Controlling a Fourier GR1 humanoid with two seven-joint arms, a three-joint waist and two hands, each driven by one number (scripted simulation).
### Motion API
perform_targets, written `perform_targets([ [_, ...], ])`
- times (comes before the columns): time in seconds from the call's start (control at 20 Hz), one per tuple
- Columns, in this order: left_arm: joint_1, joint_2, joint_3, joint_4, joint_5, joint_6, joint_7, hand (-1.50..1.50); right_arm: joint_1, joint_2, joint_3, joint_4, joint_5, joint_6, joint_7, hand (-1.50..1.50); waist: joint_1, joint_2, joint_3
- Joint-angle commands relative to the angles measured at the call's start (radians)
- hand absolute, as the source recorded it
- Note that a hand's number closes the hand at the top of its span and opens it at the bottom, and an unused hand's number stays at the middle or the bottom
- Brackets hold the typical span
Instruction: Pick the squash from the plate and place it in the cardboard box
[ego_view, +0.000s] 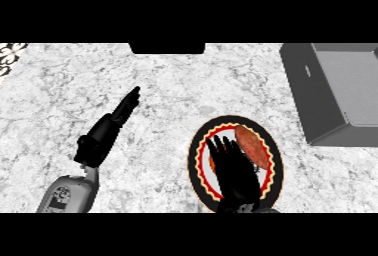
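Note:
An orange-brown squash (253, 144) lies lengthwise on a plate (198, 150) with a black rim and a red-and-yellow inner ring, at the lower middle right of the counter. My right hand (235, 175) hovers over the plate with fingers straight and spread, just left of the squash and covering its left side. It holds nothing. My left hand (111, 127) rests to the left, fingers straight and pointing toward the far side. The grey box (336, 90) stands at the far right, beyond the plate.
The counter is white-grey marble. A dark rectangular object (167, 48) sits at the far edge in the middle. A patterned strip (10, 54) shows at the far left corner.

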Motion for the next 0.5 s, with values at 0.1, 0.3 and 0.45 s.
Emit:
perform_targets([
  [0.1,0.009,-0.001,0.025,-0.035,-0.017,-0.017,0.025,0.00,-0.043,0.010,-0.066,0.115,0.045,-0.023,-0.047,-1.50,0.001,0.001,0.001],
  [0.3,-0.044,-0.045,0.026,0.040,-0.034,-0.002,0.010,0.00,0.003,-0.032,-0.064,0.109,0.070,-0.046,-0.094,-1.50,-0.002,0.001,0.001],
  [0.45,-0.009,-0.039,0.033,0.026,-0.034,-0.027,0.001,0.00,-0.038,0.028,-0.085,0.151,0.078,-0.026,-0.087,1.50,0.000,0.001,0.001],
])
